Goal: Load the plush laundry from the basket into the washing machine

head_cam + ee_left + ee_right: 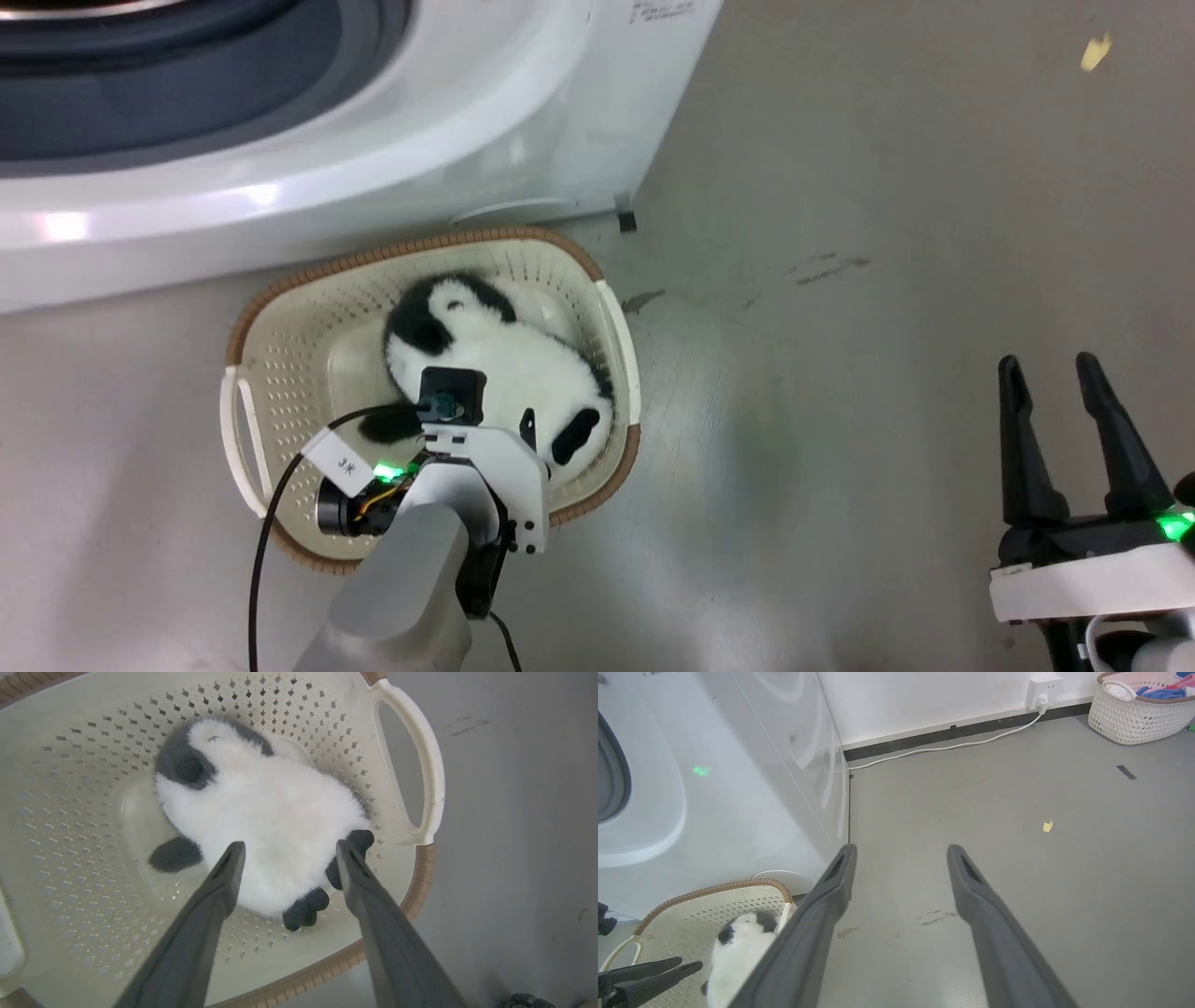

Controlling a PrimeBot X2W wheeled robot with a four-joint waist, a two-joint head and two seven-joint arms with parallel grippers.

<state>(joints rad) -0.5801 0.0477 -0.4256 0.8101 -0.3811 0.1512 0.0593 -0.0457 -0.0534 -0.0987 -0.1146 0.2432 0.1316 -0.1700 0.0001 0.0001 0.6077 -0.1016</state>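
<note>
One panda toy [523,369] is seen lying in one basket [299,345], set just before one washing machine [373,140]. The left gripper [287,849] is spread wide over the toy. The right gripper [1047,364] is held wide over the floor [840,373].

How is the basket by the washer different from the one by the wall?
The near basket holds one panda toy; the far basket holds colourful clothes. The near basket has smooth walls with little holes; the far basket looks woven like a net. The near basket sits beside the washing machine; the far basket near a wall socket. Both are pale with brown rims.
</note>
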